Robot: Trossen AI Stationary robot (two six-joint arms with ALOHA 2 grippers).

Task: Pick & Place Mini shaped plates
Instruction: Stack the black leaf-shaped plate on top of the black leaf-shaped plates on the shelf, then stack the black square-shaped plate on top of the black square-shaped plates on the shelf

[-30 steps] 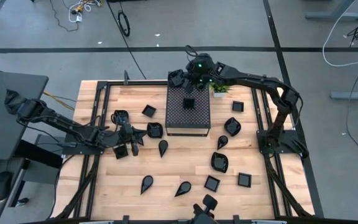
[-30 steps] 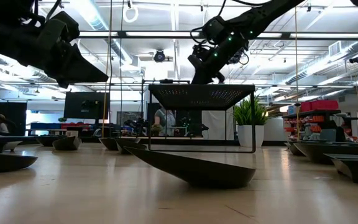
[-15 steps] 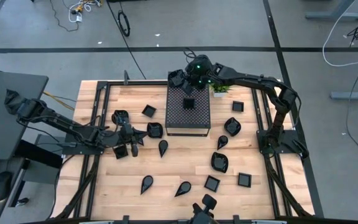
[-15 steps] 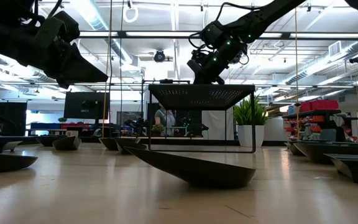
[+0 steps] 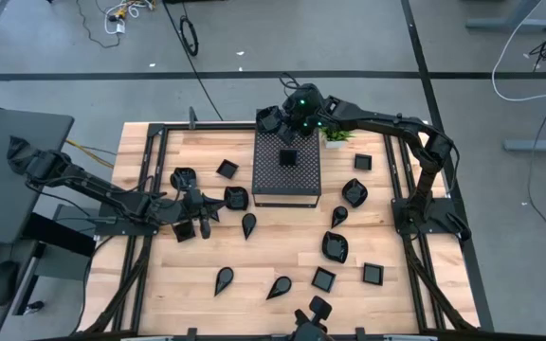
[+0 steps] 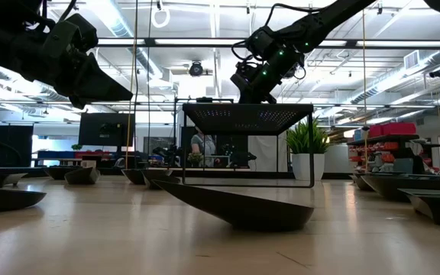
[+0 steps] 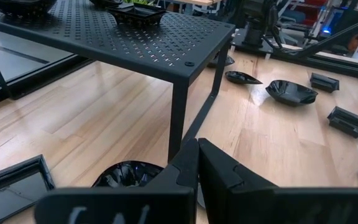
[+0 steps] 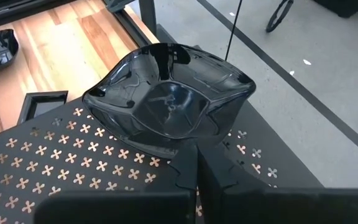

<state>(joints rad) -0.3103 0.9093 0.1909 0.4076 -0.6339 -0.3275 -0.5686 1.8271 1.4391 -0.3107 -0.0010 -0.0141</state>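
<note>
We see the right gripper (image 5: pixel 285 125) at top center of the high view, fingers together, clamped on the rim of a leaf-shaped plate (image 8: pixel 169 102) at the far corner of the perforated box (image 5: pixel 288 169), where a square plate (image 5: pixel 288 157) also sits. The left gripper (image 5: pixel 214 207) hovers at center left beside a rounded plate (image 5: pixel 236 197), its fingers pressed together and empty. Other plates (image 5: pixel 335 246) lie scattered on the table (image 5: pixel 273 251), mostly lower and right.
</note>
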